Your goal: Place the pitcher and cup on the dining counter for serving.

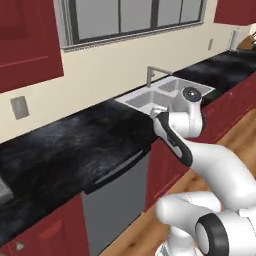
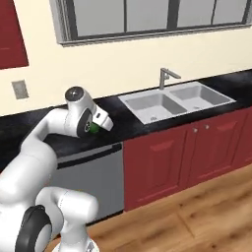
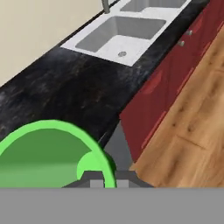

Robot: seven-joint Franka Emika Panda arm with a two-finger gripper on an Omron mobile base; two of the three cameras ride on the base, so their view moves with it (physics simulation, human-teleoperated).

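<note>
The bright green cup (image 3: 48,153) sits right against my hand, its open rim filling the lower left of the hand view. My gripper (image 3: 105,179) is shut on the cup's rim, one dark fingertip (image 3: 94,177) pressing at the rim's near side. From the right base view a sliver of the cup (image 2: 92,128) peeks out under the hand, just above the black wall counter (image 2: 59,140) left of the sink. The pitcher and the dining counter are out of view.
A double steel sink (image 2: 174,101) with a faucet (image 2: 165,76) is set in the wall counter to the right. A grey dishwasher front (image 2: 91,177) and red cabinet doors (image 2: 162,162) stand below. Wooden floor (image 2: 197,216) lies in front.
</note>
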